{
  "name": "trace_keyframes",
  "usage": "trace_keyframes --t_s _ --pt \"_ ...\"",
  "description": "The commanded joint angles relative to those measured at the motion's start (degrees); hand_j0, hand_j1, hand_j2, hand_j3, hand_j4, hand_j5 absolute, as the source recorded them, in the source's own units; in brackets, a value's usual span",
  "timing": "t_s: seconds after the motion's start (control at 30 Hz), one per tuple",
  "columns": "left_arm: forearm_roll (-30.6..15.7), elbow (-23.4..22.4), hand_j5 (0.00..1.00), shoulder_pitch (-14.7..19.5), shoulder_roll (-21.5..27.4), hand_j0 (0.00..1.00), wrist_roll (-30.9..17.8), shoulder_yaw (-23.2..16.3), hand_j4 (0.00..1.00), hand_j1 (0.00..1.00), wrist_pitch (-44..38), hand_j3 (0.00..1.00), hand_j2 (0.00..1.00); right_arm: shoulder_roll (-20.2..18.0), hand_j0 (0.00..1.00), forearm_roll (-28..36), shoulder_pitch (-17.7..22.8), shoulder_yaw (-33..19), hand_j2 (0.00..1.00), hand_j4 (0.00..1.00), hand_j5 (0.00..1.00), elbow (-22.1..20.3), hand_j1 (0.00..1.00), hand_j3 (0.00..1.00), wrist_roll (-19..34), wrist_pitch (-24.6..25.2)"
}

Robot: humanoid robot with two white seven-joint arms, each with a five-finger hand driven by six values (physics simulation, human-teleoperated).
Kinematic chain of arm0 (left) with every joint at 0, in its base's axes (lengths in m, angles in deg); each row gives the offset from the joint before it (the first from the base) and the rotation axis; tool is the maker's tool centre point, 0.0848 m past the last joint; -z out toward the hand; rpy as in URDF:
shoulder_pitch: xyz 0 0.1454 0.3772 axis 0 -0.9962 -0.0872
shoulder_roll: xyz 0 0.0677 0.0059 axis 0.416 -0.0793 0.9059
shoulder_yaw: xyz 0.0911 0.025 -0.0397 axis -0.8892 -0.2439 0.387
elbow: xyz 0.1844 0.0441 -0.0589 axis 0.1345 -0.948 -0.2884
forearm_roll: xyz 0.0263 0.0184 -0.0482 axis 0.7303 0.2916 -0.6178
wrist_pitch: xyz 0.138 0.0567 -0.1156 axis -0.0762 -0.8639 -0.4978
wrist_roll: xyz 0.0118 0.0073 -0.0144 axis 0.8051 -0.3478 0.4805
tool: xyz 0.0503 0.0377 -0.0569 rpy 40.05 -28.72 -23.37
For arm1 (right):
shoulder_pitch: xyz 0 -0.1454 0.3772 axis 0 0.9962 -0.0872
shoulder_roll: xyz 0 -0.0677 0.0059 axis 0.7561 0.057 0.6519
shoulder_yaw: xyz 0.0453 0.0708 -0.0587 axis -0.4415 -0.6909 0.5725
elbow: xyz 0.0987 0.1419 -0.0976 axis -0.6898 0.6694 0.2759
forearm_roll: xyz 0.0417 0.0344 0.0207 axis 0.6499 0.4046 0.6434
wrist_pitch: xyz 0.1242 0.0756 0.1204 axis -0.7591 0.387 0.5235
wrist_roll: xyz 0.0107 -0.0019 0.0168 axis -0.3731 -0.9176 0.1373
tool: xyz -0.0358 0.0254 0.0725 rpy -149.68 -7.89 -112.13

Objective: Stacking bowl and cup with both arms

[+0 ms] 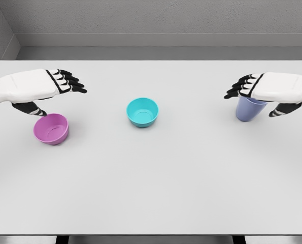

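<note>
My left hand [41,86] hovers over the worktop's [156,178] left side, palm down, fingers stretched out flat toward the middle and holding nothing. The thumb [31,108] hangs lower, its tip right at the far rim of the pink bowl [52,128]; whether it actually touches, I cannot tell. That bowl stands upright near the left edge, mouth up, just below and in front of the hand.

Across on the right, my right hand [270,87] mirrors it: palm down, fingers extended toward the centre, nothing in its grip. It sits directly above the blue cup [248,110], covering the cup's top, so I cannot make out the rim or say if the palm rests on it. The cup stands near the right edge.

Between the two, around the worktop's centre and well apart from both hands, sits the teal bowl [142,112], upright and open.
</note>
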Motion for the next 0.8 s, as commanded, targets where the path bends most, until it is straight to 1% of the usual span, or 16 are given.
trace_keyframes --t_s 0.0,0.07,0.1,0.13,0.17,0.2,0.23,0.27,0.3,0.37,0.43,0.47,0.53,0.63,0.7,0.77 --pt "-0.33 0.0 1.0 0.0 0.1 1.0 0.02 0.18 1.0 1.0 -0.11 1.0 1.0 0.03 1.0 0.18 0.0 0.05 1.0 1.0 1.0 -0.35 1.0 1.0 -0.02 0.15" --pt "-0.33 0.0 1.0 0.17 0.36 1.0 0.02 0.0 1.0 1.0 -0.11 1.0 1.0 -0.23 1.0 0.27 -0.09 -0.48 1.0 1.0 1.0 -0.35 1.0 1.0 -0.02 0.15" --pt "-0.24 0.0 1.0 1.22 2.47 1.0 -0.07 -0.26 1.0 1.0 -0.11 1.0 1.0 -0.15 1.0 0.27 -0.09 -1.35 1.0 1.0 1.0 -0.35 1.0 1.0 -0.02 0.15" --pt "-0.25 0.09 1.0 1.58 4.05 1.0 -0.07 -0.44 1.0 1.0 -0.11 1.0 1.0 -0.06 1.0 0.27 0.0 -2.06 1.0 1.0 1.0 -0.26 1.0 1.0 -0.02 0.15" --pt "0.37 0.0 1.0 1.58 4.15 1.0 -0.07 -1.4 1.0 1.0 -0.11 1.0 1.0 -0.23 1.0 0.36 0.0 -2.24 1.0 1.0 1.0 -0.17 1.0 1.0 -0.02 0.15" --pt "-0.07 -1.74 1.0 1.93 4.58 1.0 0.19 -5.44 1.0 1.0 -0.11 1.0 1.0 -0.76 1.0 0.53 0.09 -4.77 1.0 1.0 1.0 0.35 1.0 1.0 -0.02 0.15" --pt "-0.07 -2.37 1.0 2.9 5.55 1.0 0.28 -5.71 1.0 1.0 -0.11 1.0 1.0 -1.29 1.0 0.45 0.53 -6.1 1.0 1.0 1.0 0.97 1.0 1.0 -0.02 0.15" --pt "-0.16 -2.81 1.0 3.16 6.34 1.0 0.2 -5.71 1.0 1.0 -0.11 1.0 1.0 -1.64 1.0 0.27 0.53 -6.1 1.0 1.0 1.0 1.14 1.0 1.0 -0.02 0.15" --pt "0.28 -2.55 1.0 3.43 6.43 1.0 -0.51 -5.71 1.0 1.0 -0.11 1.0 1.0 -1.55 1.0 0.1 0.53 -6.19 1.0 1.0 1.0 1.58 1.0 1.0 -0.02 0.15" --pt "0.2 -2.46 1.0 3.69 5.99 1.0 -8.94 -6.06 1.0 1.0 -0.11 1.0 1.0 -1.38 1.0 -1.66 0.53 -8.04 1.0 1.0 1.0 1.94 1.0 1.0 -0.02 0.15" --pt "0.2 -2.37 1.0 3.69 5.82 1.0 -9.56 -6.85 1.0 1.0 -0.11 1.0 1.0 -1.38 1.0 -4.74 0.53 -9.18 1.0 1.0 1.0 2.2 1.0 1.0 -0.02 0.15" --pt "0.2 -2.37 1.0 3.69 5.82 1.0 -9.56 -7.12 1.0 1.0 -0.11 1.0 1.0 -1.29 1.0 -4.83 0.62 -8.92 1.0 1.0 1.0 3.16 1.0 1.0 -0.02 0.15" --pt "0.2 -2.28 1.0 3.69 5.47 1.0 -9.56 -8.35 1.0 1.0 -0.11 1.0 1.0 -1.02 1.0 -4.83 0.53 -9.09 1.0 1.0 1.0 3.78 1.0 1.0 -0.02 0.15" --pt "0.28 -2.55 1.0 3.69 4.41 1.0 -9.56 -8.44 1.0 1.0 -0.11 1.0 1.0 -0.76 1.0 -4.83 0.26 -9.18 1.0 1.0 1.0 3.69 1.0 1.0 -0.02 0.15" --pt "0.37 -2.9 1.0 3.69 3.71 1.0 -9.56 -8.44 1.0 1.0 -0.11 1.0 1.0 -0.76 1.0 -4.91 0.18 -9.27 1.0 1.0 1.0 4.75 1.0 1.0 -0.02 0.15" --pt "0.37 -2.9 1.0 3.69 3.53 1.0 -9.56 -8.44 1.0 1.0 -0.11 1.0 1.0 -0.76 1.0 -4.83 0.26 -9.09 1.0 1.0 1.0 4.75 1.0 1.0 -0.02 0.15"
